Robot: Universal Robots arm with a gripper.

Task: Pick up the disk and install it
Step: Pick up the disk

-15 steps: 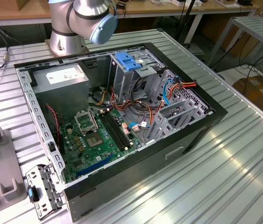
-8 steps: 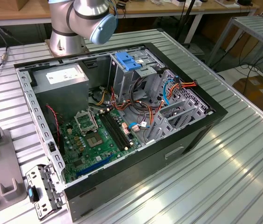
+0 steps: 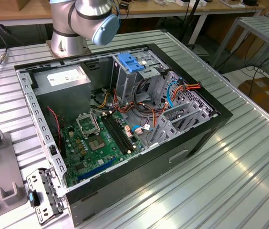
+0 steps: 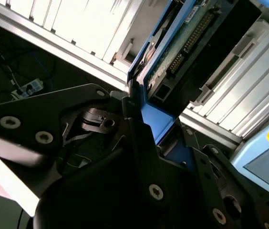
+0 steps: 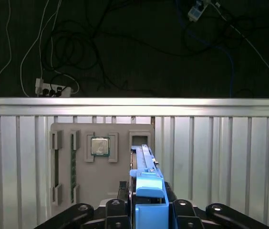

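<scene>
The hand [image 5: 147, 202] is closed on the disk [image 5: 146, 164], which stands on edge with its blue side rail pinched between the black fingers [image 4: 135, 125]; the disk reaches out past the fingertips, and in the second wrist view its green underside with a row of pins is turned to the camera; beneath and just ahead of the hand a grey tray [image 5: 77, 128] lies on the ribbed metal worktop [image 5: 220, 157]; one recess of the tray holds a square chip [image 5: 99, 146], and a narrow slot farther from the disk holds a memory stick [image 5: 72, 167]; in the exterior view an open computer case [image 3: 125, 181] lies on its side, holding a green main board [image 3: 101, 143], a grey power box [image 3: 63, 81], a metal drive cage [image 3: 149, 71] topped by a blue latch [image 3: 132, 62], and loose cables [image 3: 182, 88].
</scene>
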